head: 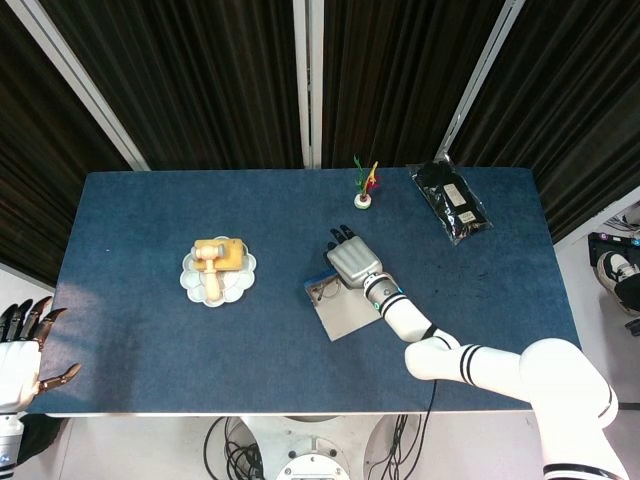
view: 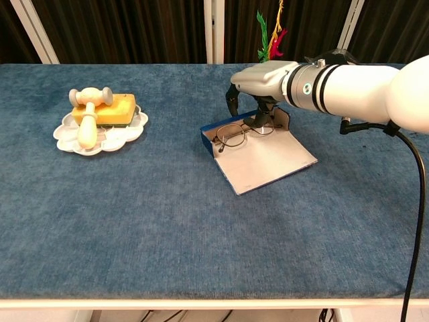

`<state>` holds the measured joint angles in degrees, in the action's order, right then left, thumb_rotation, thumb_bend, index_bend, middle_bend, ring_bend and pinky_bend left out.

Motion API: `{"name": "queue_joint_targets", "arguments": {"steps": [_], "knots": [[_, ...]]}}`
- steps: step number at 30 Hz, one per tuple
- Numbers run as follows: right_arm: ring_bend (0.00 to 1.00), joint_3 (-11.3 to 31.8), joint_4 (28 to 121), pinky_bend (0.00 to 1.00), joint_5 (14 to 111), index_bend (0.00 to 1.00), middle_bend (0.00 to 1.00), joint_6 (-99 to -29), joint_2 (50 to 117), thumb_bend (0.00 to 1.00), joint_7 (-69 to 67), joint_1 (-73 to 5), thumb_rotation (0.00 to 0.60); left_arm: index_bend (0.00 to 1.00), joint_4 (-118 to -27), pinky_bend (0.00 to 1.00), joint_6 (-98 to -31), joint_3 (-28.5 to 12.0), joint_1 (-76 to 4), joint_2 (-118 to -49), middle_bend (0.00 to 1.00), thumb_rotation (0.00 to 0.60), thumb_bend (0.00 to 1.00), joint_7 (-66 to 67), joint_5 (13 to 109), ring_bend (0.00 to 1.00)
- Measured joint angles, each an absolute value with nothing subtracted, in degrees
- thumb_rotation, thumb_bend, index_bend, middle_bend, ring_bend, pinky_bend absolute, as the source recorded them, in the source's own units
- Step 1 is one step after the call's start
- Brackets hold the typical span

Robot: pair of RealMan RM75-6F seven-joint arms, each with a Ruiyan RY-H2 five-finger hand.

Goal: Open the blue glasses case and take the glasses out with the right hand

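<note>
Blue-topped counter (head: 150, 330), long edges running left to right. Right arm reaches in from the near right corner, right hand (view: 263, 79) arched palm-down over the blue glasses case (view: 258, 155), which sits a little right of the counter's middle. Case already open: pale lid flap laid flat toward the near edge, blue tray wall behind it, so the opening part of the task looks done and the take-out is what remains. Glasses (view: 238, 133) lie in the tray, lenses side by side toward the near edge. Fingers curl down behind the case's blue back wall, thumb inside the case over the glasses; likely a pinch being set on that wall, not on the glasses. Whether the tips have actually closed on the wall I cannot tell: the chest view shows them at or touching it, the head view hides them under the back of the hand. Left hand (head: 20, 345) hangs off the near left corner, fingers spread, holding nothing, partly cut by the frame edge. White scalloped dish (view: 64, 137) with a yellow block and a pale mallet-like toy toward the left edge. Black packet (head: 452, 202) at the far right corner, label unreadable. Small feathered item (head: 364, 184) at the far edge.
</note>
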<state>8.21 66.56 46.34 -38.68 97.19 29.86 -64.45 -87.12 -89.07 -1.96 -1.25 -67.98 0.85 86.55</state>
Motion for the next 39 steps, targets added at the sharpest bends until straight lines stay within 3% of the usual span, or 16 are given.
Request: {"name": "queue_joint_targets", "arguments": {"steps": [6,12,21,32,35,37,39], "knots": [[0.00,8.4,67.7,0.00,47.9,0.57,0.28,-41.6,97.0,0.43,29.3,-63.6,0.600,0.21,-87.2,0.00,-89.0,-2.0,-1.4,-67.9,0.07,0.600,0.04,1.0,86.6,0.00],[0.00,8.4,68.2,0.00,52.8,0.59,0.28,-48.8,98.2,0.39,27.8,-61.0,0.600,0.21,-87.0,0.00,-88.5,-2.2,-1.9,-68.1,0.07,0.600,0.04,0.9,86.8,0.00],[0.00,8.1,60.7,0.00,61.7,0.61,0.29,-60.4,105.7,0.39,23.3,-55.9,0.600,0.21,-86.7,0.00,-88.3,-2.2,-2.3,-68.3,0.07,0.600,0.04,0.7,86.9,0.00],[0.00,11.2,53.8,0.00,63.5,0.61,0.30,-58.3,110.2,0.39,21.3,-54.8,0.600,0.21,-87.0,0.00,-88.4,-2.2,-2.3,-68.2,0.07,0.600,0.04,1.0,87.0,0.00],[0.00,12.5,53.8,0.00,62.2,0.48,0.26,-56.5,110.3,0.36,23.3,-55.2,0.600,0.21,-87.3,0.00,-88.2,-2.1,-2.4,-68.1,0.07,0.600,0.04,1.2,87.0,0.00],[0.00,13.2,54.7,0.00,60.5,0.23,0.19,-54.8,109.8,0.32,25.7,-55.5,0.600,0.21,-87.4,0.00,-88.2,-2.2,-2.4,-68.0,0.07,0.600,0.04,1.4,87.0,0.00],[0.00,13.7,56.3,0.00,58.9,0.11,0.17,-53.4,108.9,0.27,28.1,-55.8,0.600,0.21,-87.5,0.00,-88.3,-2.2,-2.4,-68.0,0.07,0.600,0.04,1.5,86.9,0.00]]}}
